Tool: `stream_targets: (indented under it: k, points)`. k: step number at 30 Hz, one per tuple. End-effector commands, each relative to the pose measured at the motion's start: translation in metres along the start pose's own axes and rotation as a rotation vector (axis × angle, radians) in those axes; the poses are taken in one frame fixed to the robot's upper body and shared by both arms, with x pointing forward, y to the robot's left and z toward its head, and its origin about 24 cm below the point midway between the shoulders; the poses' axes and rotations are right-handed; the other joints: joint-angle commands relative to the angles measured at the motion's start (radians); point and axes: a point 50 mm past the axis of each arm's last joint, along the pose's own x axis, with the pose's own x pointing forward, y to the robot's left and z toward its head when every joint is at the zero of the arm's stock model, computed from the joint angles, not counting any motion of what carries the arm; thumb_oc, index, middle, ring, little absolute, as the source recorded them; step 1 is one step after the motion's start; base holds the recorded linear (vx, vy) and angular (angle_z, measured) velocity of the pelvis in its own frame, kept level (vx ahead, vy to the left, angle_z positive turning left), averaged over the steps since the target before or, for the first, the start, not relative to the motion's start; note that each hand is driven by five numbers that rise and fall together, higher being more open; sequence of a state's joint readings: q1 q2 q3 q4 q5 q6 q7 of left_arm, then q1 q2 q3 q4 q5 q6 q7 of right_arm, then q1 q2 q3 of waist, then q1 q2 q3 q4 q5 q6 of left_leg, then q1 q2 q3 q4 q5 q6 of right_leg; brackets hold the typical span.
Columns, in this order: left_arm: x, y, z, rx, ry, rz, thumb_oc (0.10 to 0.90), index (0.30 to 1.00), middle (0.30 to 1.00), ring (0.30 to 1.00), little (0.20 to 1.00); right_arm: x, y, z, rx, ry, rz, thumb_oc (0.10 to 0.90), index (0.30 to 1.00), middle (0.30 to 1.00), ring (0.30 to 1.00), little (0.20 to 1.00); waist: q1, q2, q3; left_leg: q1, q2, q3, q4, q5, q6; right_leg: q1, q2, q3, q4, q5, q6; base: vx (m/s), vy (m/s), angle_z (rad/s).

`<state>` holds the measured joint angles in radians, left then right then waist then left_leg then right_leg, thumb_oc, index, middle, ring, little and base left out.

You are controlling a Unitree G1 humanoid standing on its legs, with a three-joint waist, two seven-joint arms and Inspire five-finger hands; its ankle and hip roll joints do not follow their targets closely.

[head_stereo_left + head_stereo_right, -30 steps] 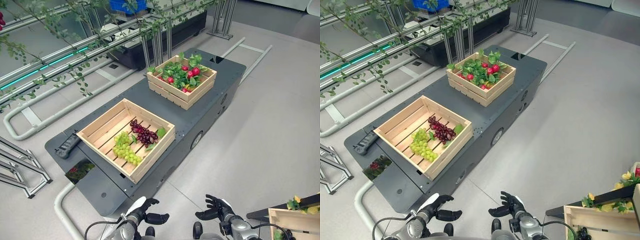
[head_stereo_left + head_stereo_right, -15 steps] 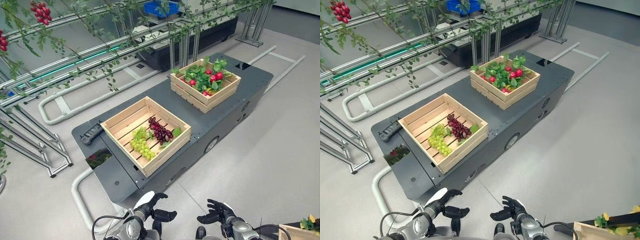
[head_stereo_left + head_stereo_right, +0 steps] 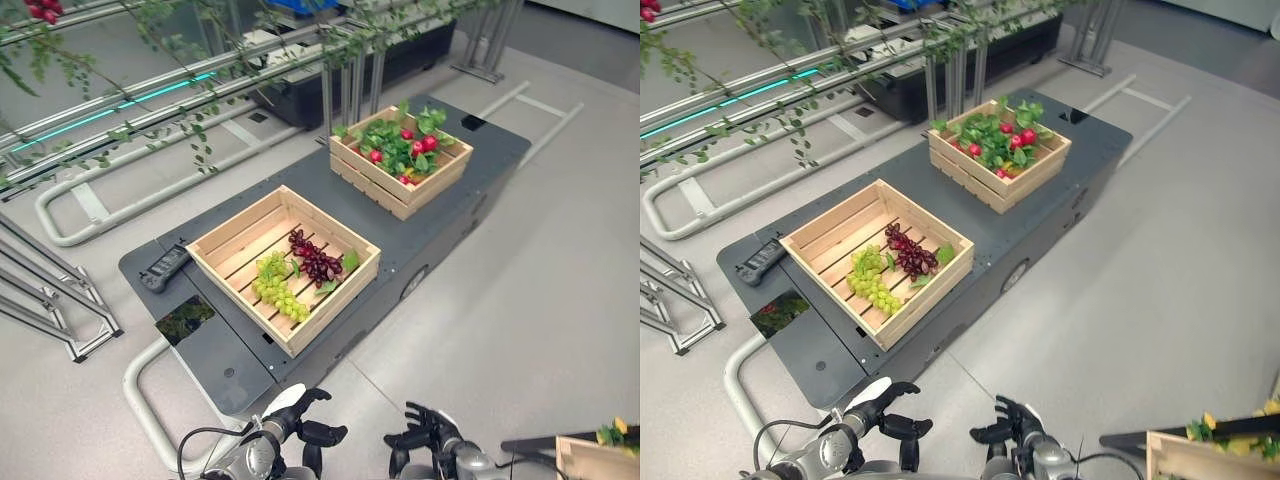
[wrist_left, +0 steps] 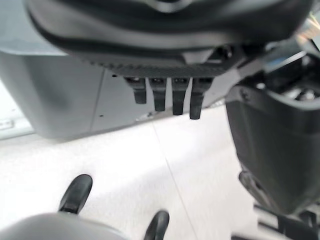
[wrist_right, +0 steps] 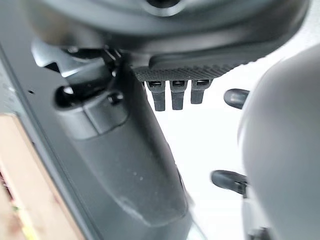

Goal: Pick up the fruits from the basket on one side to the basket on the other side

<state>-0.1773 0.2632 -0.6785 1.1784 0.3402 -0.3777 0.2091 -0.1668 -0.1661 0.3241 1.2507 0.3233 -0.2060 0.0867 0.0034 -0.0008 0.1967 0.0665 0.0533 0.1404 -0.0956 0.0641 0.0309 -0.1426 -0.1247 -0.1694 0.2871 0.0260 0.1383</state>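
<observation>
Two crates [image 3: 283, 266] on dark platform [image 3: 420, 215].

A dark grey worktop [image 3: 420, 225] stands on the pale floor [image 3: 520, 300]. Two slatted wooden crates sit on it, well apart: the near crate [image 3: 240, 235] and the far crate [image 3: 365, 180]. A black handset [image 3: 165, 268] lies beside the near one.

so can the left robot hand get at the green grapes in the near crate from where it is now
Probably not yet. The left robot hand hangs above platform height, in front of the dark platform, holding nothing. The green grapes lie uncovered in the open near crate, but well beyond it.
</observation>
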Motion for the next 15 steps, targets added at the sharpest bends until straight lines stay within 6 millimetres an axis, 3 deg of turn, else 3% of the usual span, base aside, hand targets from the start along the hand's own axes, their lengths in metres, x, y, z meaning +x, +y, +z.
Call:
stream_targets:
  k: [1,4,7,11,13,15]
  points:
    - [0.015,0.028,0.026,0.009,-0.105,0.086,0.8,0.9,0.9,0.9,0.9,0.004,-0.01,0.034,0.024,-0.16,-0.043,0.8,0.9,0.9,0.9,0.9,-0.015,0.0,0.054,-0.002,-0.025,-0.049,0.021,-0.045,-0.016,0.026,-0.011,0.046,0.045,0.021,-0.004,0.09,-0.196,0.08]
    - [0.02,0.047,0.036,-0.001,-0.137,0.158,0.8,0.9,0.9,0.9,0.9,0.007,-0.016,0.053,0.018,-0.193,-0.063,0.8,0.9,0.9,0.9,0.9,-0.033,-0.011,0.085,-0.008,-0.018,-0.053,0.008,-0.065,-0.032,0.017,-0.023,0.068,-0.237,0.072,-0.002,0.0,-0.33,0.17]
    - [0.02,0.045,0.033,-0.031,-0.116,0.177,0.8,0.9,0.9,0.9,0.9,0.008,-0.015,0.048,0.034,-0.15,-0.087,0.8,0.9,0.9,0.9,0.9,-0.031,-0.012,0.075,-0.029,-0.007,-0.065,0.018,-0.048,-0.031,0.054,0.004,0.102,-0.213,0.042,-0.015,0.12,-0.254,0.49]
    - [0.013,0.037,0.028,-0.093,-0.128,0.235,0.8,0.9,0.9,0.9,0.9,0.005,-0.015,0.036,0.058,-0.123,-0.059,0.8,0.9,0.9,0.9,0.9,-0.016,-0.048,0.068,-0.055,0.023,-0.038,0.183,-0.076,-0.059,0.126,0.012,0.049,-0.247,0.028,-0.047,0.22,-0.248,0.46]
    - [0.012,0.035,0.032,-0.086,-0.158,0.252,0.8,0.9,0.9,0.9,0.9,0.003,-0.018,0.031,0.073,-0.113,-0.069,0.8,0.9,0.9,0.9,0.9,-0.002,-0.059,0.081,-0.148,0.025,-0.05,0.321,-0.044,-0.081,0.159,0.016,0.044,-0.263,0.024,-0.069,0.08,-0.124,0.25]
    - [0.013,0.034,0.039,-0.094,-0.198,0.239,0.8,0.9,0.9,0.9,0.9,0.002,-0.023,0.029,0.082,-0.117,-0.091,0.8,0.9,0.9,0.9,0.9,0.016,-0.045,0.099,-0.207,0.041,-0.053,0.285,0.026,-0.114,0.207,0.028,0.038,-0.296,0.018,-0.071,0.06,-0.001,0.25]
